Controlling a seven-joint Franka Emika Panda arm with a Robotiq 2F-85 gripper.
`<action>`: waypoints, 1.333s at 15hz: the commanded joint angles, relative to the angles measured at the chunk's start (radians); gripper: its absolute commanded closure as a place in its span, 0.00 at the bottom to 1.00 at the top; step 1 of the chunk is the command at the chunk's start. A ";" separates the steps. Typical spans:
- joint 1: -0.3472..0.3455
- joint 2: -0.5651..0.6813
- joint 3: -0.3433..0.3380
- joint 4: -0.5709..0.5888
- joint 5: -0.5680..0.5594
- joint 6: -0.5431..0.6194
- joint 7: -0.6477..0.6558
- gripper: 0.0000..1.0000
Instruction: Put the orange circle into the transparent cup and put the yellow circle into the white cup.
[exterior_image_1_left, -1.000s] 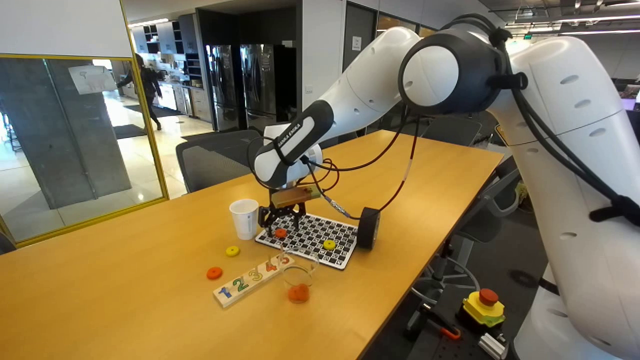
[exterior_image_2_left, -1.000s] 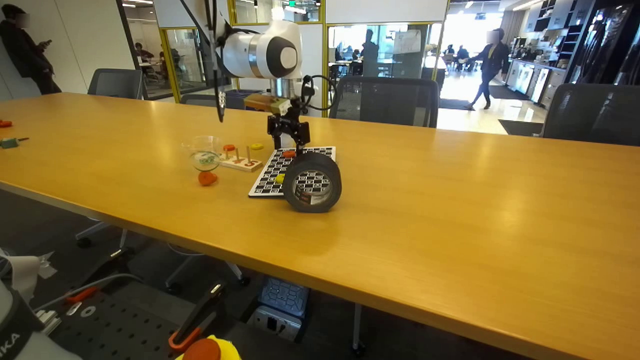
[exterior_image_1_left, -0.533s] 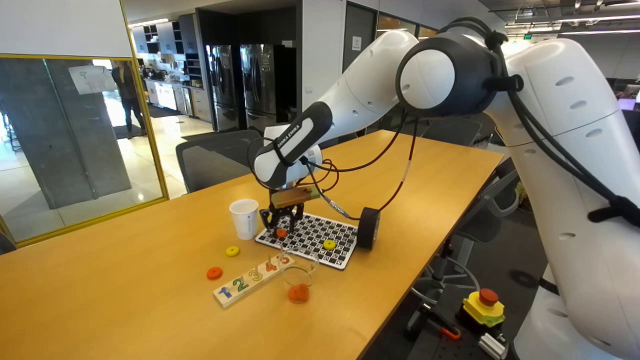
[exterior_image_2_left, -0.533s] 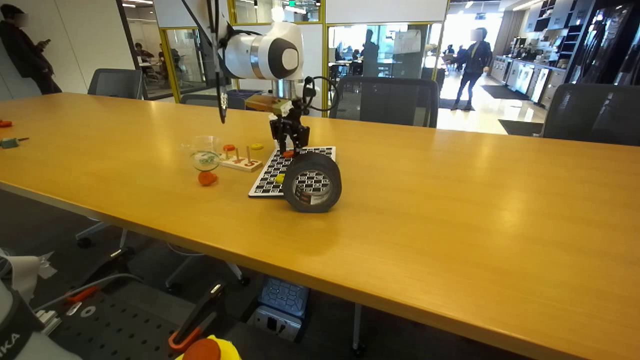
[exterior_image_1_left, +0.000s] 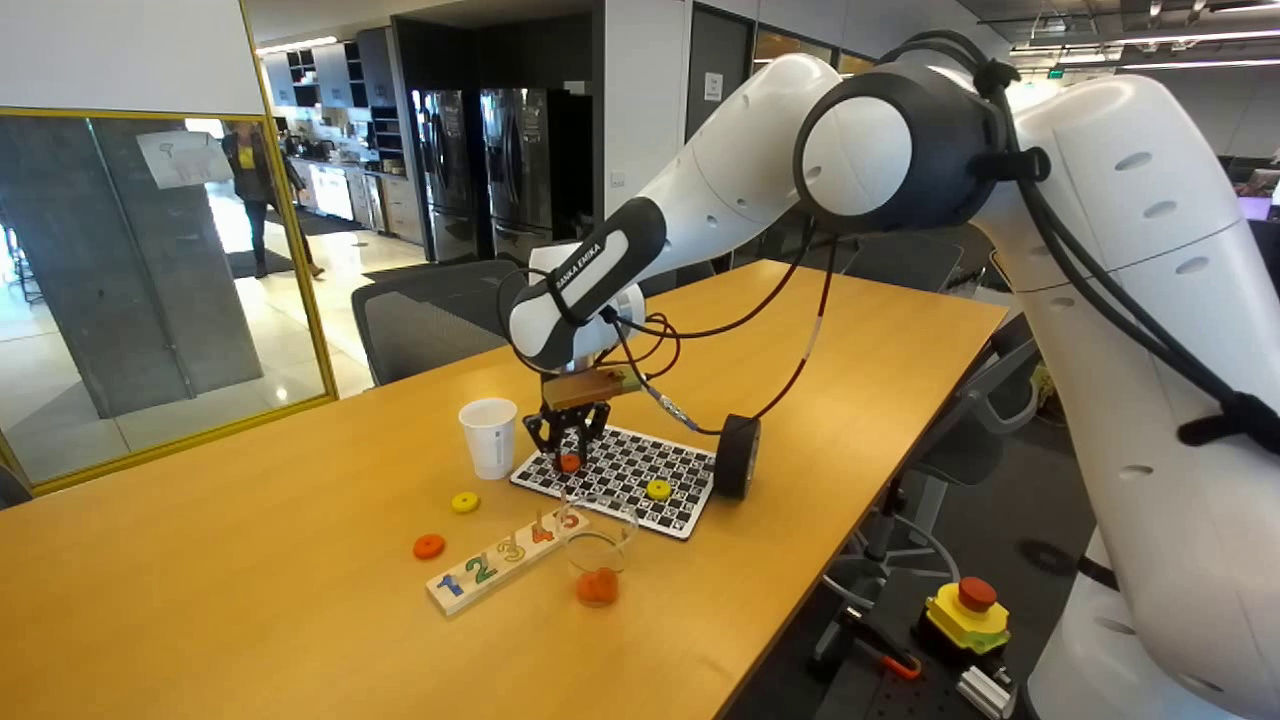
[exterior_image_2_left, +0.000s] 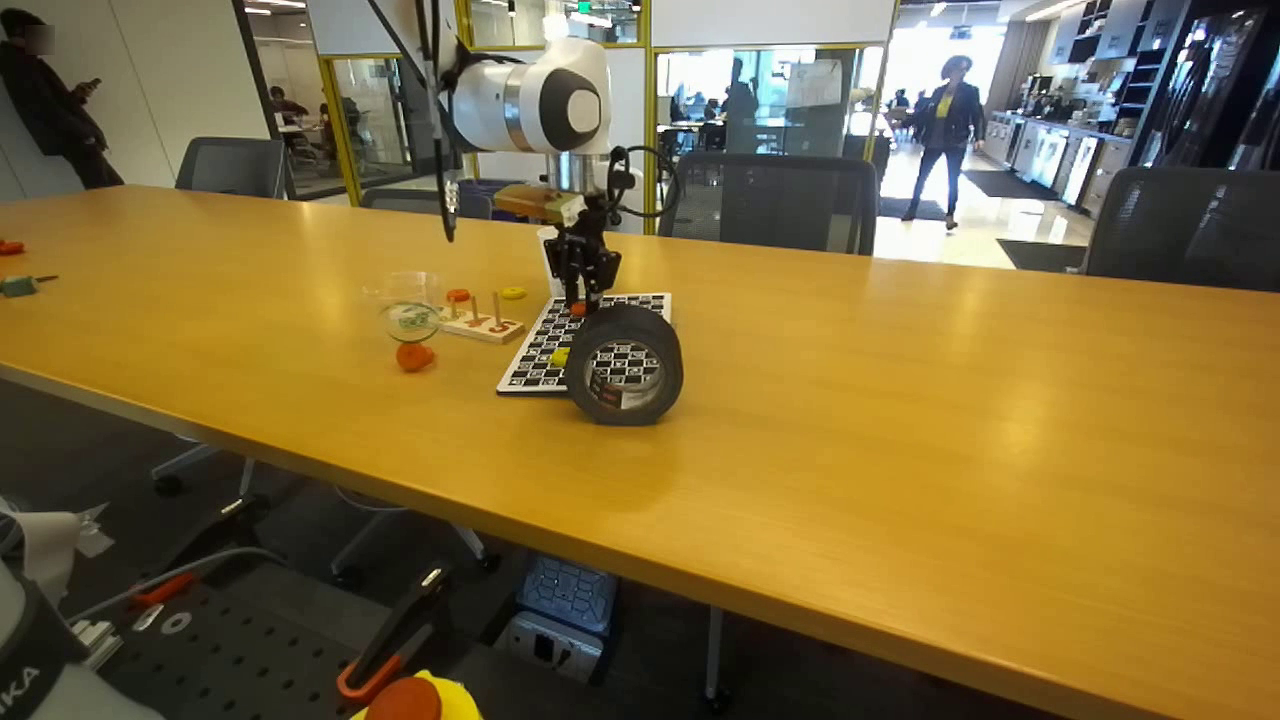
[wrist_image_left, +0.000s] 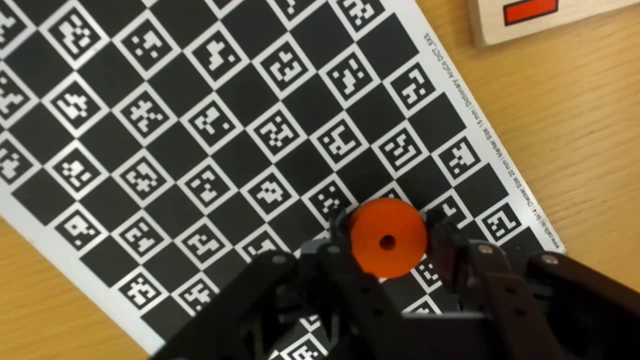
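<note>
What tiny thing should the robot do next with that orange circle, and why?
Probably lift straight up a little. The black gripper looks closed on the flat round orange disc with a small hole, which is on or just above the black-and-white checkered board, and the clear see-through plastic cup meant for it stands apart from that board.

Arm (exterior_image_1_left: 858, 158) is bent in an exterior view | forearm (exterior_image_1_left: 715, 185) slants toward eight o'clock | gripper (exterior_image_1_left: 570, 461) points to six o'clock, clamped in a grip
</note>
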 joint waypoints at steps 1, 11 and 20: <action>0.049 -0.143 -0.034 -0.121 -0.027 0.003 0.079 0.81; 0.118 -0.587 0.049 -0.503 -0.090 -0.079 0.163 0.81; 0.114 -0.700 0.149 -0.606 0.057 -0.151 -0.077 0.81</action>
